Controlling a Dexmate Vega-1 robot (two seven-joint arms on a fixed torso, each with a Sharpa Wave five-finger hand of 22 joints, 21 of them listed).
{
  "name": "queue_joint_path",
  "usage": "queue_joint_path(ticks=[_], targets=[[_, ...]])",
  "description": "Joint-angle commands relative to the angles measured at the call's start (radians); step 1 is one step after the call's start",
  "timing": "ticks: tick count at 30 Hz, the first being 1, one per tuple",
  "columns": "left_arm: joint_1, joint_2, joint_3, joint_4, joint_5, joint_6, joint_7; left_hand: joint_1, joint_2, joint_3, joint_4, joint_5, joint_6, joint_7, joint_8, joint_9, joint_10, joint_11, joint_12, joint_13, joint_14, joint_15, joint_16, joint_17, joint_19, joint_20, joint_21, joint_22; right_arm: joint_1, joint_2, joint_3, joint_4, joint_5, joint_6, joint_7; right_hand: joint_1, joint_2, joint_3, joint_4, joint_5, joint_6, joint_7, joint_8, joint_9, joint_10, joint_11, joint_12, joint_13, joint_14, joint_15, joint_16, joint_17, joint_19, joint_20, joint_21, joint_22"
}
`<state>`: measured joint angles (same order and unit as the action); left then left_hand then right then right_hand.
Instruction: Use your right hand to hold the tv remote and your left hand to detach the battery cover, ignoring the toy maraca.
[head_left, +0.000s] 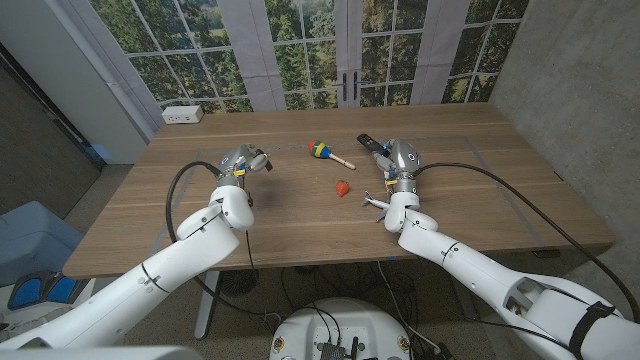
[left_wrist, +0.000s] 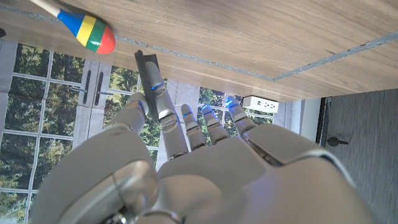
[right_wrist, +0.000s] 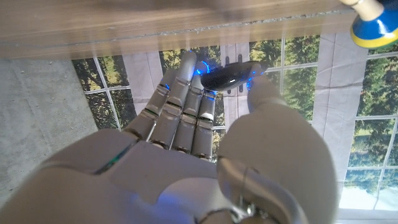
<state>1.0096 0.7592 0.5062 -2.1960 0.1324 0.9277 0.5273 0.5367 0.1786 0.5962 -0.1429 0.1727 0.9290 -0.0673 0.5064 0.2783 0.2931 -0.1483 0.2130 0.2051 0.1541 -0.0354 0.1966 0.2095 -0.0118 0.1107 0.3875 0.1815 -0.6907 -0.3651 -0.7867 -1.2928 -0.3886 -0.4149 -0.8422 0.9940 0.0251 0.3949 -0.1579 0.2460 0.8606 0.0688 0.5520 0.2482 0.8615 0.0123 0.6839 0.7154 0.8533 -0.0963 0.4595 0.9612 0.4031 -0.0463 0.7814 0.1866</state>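
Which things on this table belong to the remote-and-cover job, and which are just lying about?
Job:
- remote, gripped in the right hand
- left hand, holding the battery cover

Lying about:
- maraca
- red toy strawberry
- white power strip at the far edge

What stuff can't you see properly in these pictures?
- tv remote: in the head view mostly hidden behind the right hand.
- red toy strawberry: only small in the head view.
- toy maraca: handle cut off by the left wrist picture's edge.
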Motion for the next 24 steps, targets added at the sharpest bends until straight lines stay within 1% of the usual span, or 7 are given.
queue_joint_path(ticks=[1, 2, 5, 18, 20, 23, 24], targets=[[-0.038, 0.020, 0.043, 0.011, -0.008, 0.036, -0.017, 0.009, -0.002, -0.002, -0.011, -0.002, -0.004, -0.002, -0.005, -0.002, 0.015, -0.004, 0.005, -0.002, 0.012, -0.033, 0.008, -0.002, 0.016, 0.000, -0.003, 0.002, 0.015, -0.006, -0.017, 0.009, 0.013, -0.096, 0.033, 0.075, 0.077, 0.009, 0.002, 0.004, 0.141, -0.140, 0.004, 0.001, 0.194, -0.203, -0.004, 0.002, -0.015, -0.125, -0.005, 0.002, -0.005, -0.005, 0.005, -0.001], [-0.050, 0.014, 0.057, 0.014, 0.003, 0.058, -0.012, 0.009, -0.011, -0.009, -0.014, -0.001, 0.004, -0.012, -0.007, -0.006, 0.031, -0.015, 0.009, -0.006, 0.025, -0.040, 0.012, -0.007, 0.027, -0.003, -0.002, 0.001, 0.018, -0.005, -0.019, 0.011, 0.014, -0.104, 0.037, 0.072, 0.076, 0.009, 0.003, 0.004, 0.140, -0.141, 0.004, 0.000, 0.194, -0.204, -0.006, 0.000, -0.020, -0.123, -0.010, 0.000, -0.006, -0.006, 0.006, -0.001], [-0.066, 0.012, 0.076, 0.016, 0.011, 0.085, -0.013, 0.016, -0.019, -0.016, -0.023, 0.001, 0.014, -0.018, -0.010, -0.012, 0.053, -0.029, 0.014, -0.011, 0.036, -0.048, 0.013, -0.014, 0.049, -0.014, 0.000, 0.001, 0.023, -0.004, -0.026, 0.015, 0.016, -0.120, 0.043, 0.072, 0.077, 0.011, 0.004, 0.003, 0.139, -0.141, 0.002, -0.001, 0.194, -0.204, -0.007, -0.001, -0.024, -0.124, -0.017, -0.001, -0.007, -0.007, 0.006, -0.001], [-0.101, 0.016, 0.104, 0.045, -0.006, 0.093, -0.035, 0.063, -0.037, -0.013, -0.047, 0.002, 0.049, -0.013, -0.011, -0.027, 0.079, -0.043, 0.016, -0.016, 0.060, -0.059, 0.013, -0.025, 0.069, -0.020, -0.004, -0.001, 0.057, -0.001, -0.055, 0.034, 0.040, -0.188, 0.112, 0.069, 0.078, 0.010, 0.004, -0.002, 0.139, -0.142, 0.000, -0.006, 0.197, -0.203, -0.011, -0.007, -0.021, -0.126, -0.022, 0.003, -0.017, 0.001, 0.006, -0.001], [-0.122, 0.015, 0.125, 0.048, 0.000, 0.127, -0.045, 0.070, -0.040, -0.012, -0.049, 0.001, 0.049, -0.012, -0.013, -0.029, 0.079, -0.043, 0.015, -0.017, 0.060, -0.059, 0.012, -0.026, 0.069, -0.020, -0.006, -0.001, 0.065, 0.000, -0.063, 0.041, 0.042, -0.198, 0.125, 0.070, 0.077, 0.010, 0.003, -0.003, 0.140, -0.142, 0.000, -0.007, 0.197, -0.202, -0.012, -0.008, -0.020, -0.126, -0.023, 0.004, -0.020, 0.002, 0.005, -0.002], [-0.134, 0.023, 0.144, 0.053, 0.010, 0.134, -0.047, 0.086, -0.045, -0.009, -0.053, 0.000, 0.047, -0.013, -0.016, -0.031, 0.079, -0.043, 0.013, -0.017, 0.060, -0.057, 0.010, -0.027, 0.070, -0.018, -0.008, -0.001, 0.069, 0.001, -0.066, 0.045, 0.048, -0.200, 0.129, 0.071, 0.078, 0.010, 0.002, -0.005, 0.138, -0.142, -0.001, -0.007, 0.197, -0.203, -0.013, -0.010, -0.020, -0.126, -0.023, 0.005, -0.023, 0.006, 0.005, -0.002], [-0.147, 0.025, 0.167, 0.059, 0.027, 0.148, -0.043, 0.100, -0.048, -0.006, -0.055, 0.000, 0.041, -0.014, -0.020, -0.034, 0.079, -0.043, 0.012, -0.018, 0.061, -0.057, 0.009, -0.028, 0.070, -0.018, -0.011, -0.002, 0.072, 0.004, -0.068, 0.050, 0.048, -0.201, 0.128, 0.072, 0.078, 0.010, 0.001, -0.005, 0.137, -0.143, -0.002, -0.008, 0.197, -0.202, -0.014, -0.011, -0.020, -0.126, -0.024, 0.006, -0.025, 0.008, 0.004, -0.002]])
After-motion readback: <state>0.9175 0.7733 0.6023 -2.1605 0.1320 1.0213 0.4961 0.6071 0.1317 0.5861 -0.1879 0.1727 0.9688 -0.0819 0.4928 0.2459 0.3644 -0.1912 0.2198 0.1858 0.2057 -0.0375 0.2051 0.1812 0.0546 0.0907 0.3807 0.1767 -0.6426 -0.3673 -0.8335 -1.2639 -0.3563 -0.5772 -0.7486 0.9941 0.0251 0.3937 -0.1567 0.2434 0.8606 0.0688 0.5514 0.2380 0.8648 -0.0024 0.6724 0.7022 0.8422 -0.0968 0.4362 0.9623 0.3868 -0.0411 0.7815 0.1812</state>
